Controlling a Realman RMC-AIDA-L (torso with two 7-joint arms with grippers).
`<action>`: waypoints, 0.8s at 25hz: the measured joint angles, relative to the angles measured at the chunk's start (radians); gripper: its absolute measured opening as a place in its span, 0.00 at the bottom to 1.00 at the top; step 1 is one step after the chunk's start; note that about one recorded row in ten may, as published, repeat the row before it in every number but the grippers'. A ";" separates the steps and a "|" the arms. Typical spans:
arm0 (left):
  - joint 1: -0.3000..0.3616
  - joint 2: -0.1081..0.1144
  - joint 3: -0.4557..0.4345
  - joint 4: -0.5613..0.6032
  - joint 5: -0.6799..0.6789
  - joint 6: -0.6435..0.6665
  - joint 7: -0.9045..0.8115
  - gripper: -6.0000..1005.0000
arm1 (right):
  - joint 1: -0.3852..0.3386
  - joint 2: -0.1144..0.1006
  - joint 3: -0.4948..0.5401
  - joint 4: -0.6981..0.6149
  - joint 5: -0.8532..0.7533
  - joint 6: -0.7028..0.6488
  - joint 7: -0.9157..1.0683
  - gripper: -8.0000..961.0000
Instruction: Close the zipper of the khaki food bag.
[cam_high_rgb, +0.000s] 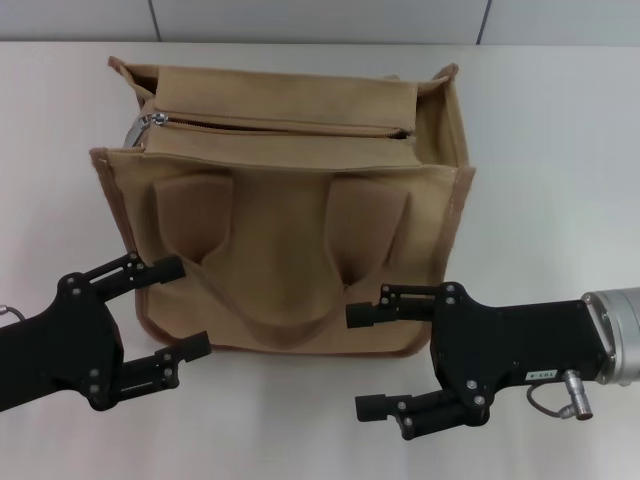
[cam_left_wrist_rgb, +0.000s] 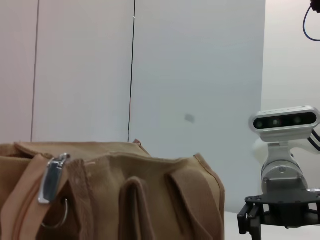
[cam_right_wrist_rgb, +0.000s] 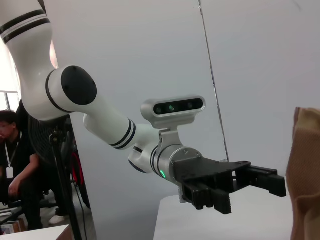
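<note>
Standing on a white table (cam_high_rgb: 560, 150), the khaki food bag (cam_high_rgb: 290, 240) faces the robot, its zipper (cam_high_rgb: 290, 126) running across the top panel — silver pull tab (cam_high_rgb: 152, 120) at the robot's left end. Left gripper (cam_high_rgb: 175, 309) and right gripper (cam_high_rgb: 368, 360) hover near the bag's front lower corners — fingers spread, holding nothing.
</note>
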 joint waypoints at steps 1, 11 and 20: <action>0.000 0.000 0.002 0.000 0.003 0.000 0.000 0.75 | 0.000 0.000 0.000 0.000 0.000 0.000 0.000 0.86; 0.027 0.000 -0.071 -0.016 -0.039 -0.003 0.021 0.75 | 0.001 0.000 0.004 0.000 0.001 0.000 0.000 0.86; 0.117 0.000 -0.340 -0.181 -0.215 -0.035 0.210 0.74 | 0.001 0.003 0.001 0.024 0.020 0.000 -0.007 0.86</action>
